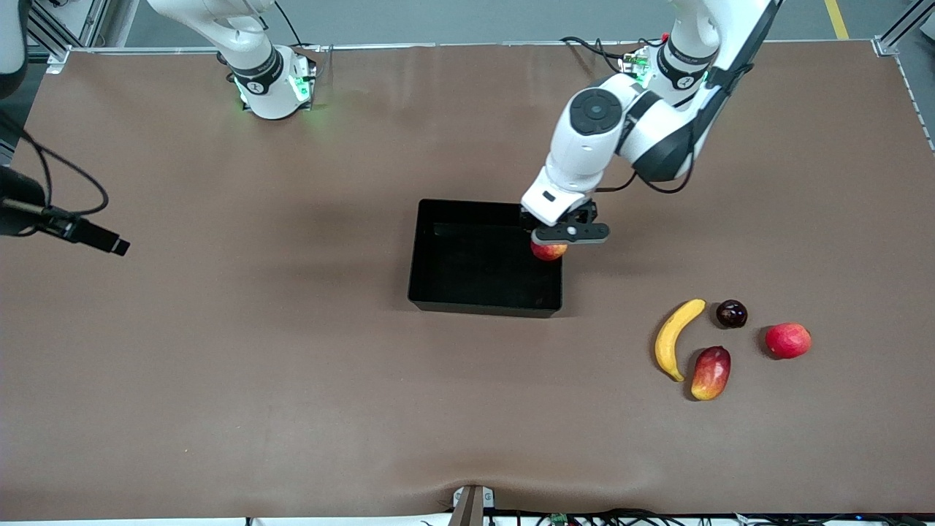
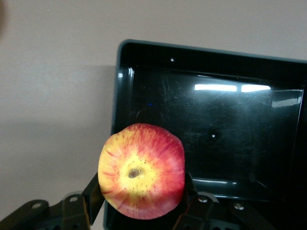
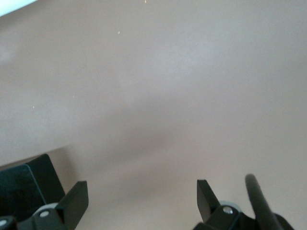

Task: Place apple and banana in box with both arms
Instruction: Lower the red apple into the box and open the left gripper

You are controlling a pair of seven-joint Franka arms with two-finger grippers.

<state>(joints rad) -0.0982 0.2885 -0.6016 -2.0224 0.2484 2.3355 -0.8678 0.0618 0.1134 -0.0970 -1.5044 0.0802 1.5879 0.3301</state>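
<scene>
Underneath, apple (image 2: 141, 171) dimple, seemingly gripped.

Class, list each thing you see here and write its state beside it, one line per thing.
Apple: held in the left claw, over the box edge.
Box: empty, on the table.
Banana: lying on the table, untouched.
Mango-like fruit: lying beside the banana.
Dark round fruit: resting on the table.
Red round fruit: resting on the table.
Right claw: open, empty, moving.

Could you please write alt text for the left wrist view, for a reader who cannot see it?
The left end effector grips a red-and-yellow apple over the edge of a glossy black box. The box interior is empty, and brown table surrounds it.
</scene>
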